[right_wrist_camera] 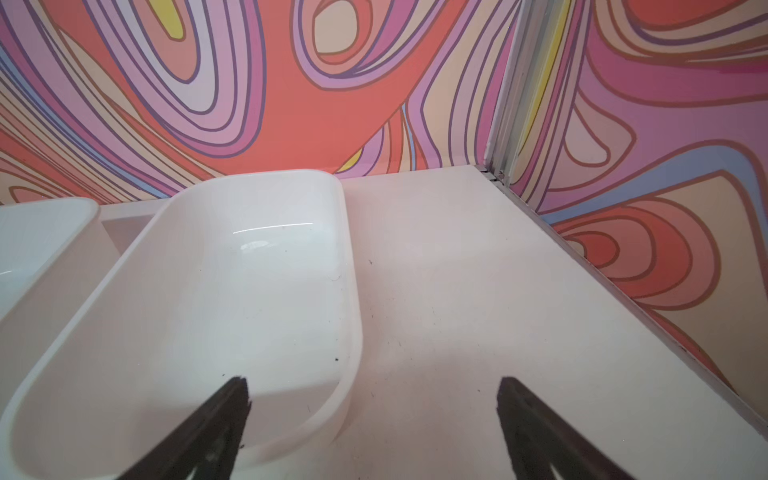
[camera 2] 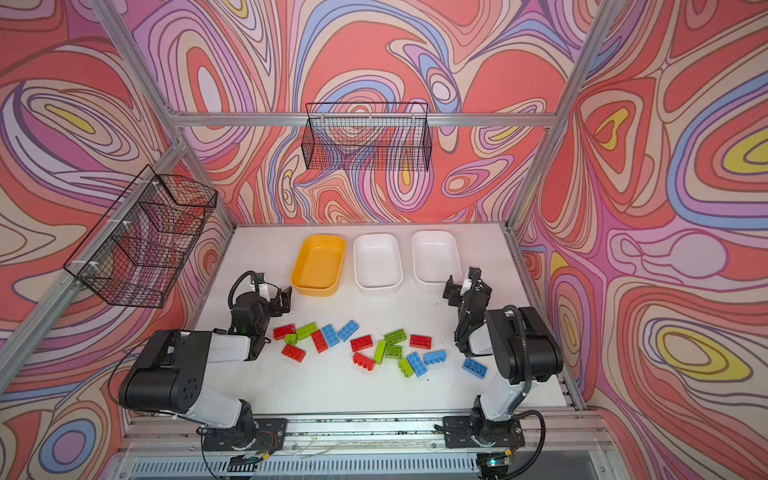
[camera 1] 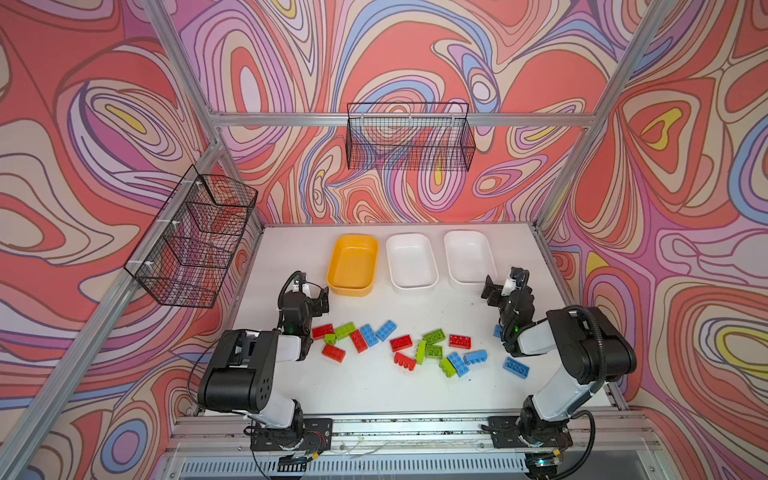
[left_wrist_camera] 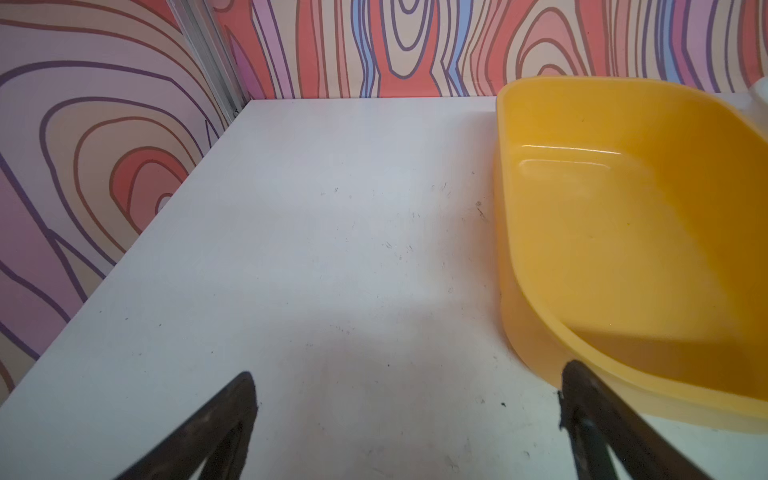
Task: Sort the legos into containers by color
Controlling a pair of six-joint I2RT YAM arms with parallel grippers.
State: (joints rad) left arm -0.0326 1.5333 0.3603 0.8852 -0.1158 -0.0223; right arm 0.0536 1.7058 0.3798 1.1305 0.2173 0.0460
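1. The worktop [camera 1: 374,390] carries everything, and the loose pieces lie across its middle.
2. Three containers stand in a row at the far edge, long axes running near to far: yellow tub [camera 1: 352,262] left, middle white tub [camera 1: 411,259], right white tub [camera 1: 467,254]. All are empty, I judge one per colour.
3. My left gripper [camera 1: 319,297] hangs wide by the yellow tub's near-left corner. My right gripper [camera 1: 492,286] hangs wide by the right white tub. Neither holds anything.
4. The legos [camera 1: 401,343] lie scattered between my arms, long axes pointing every way, some tipped sideways.
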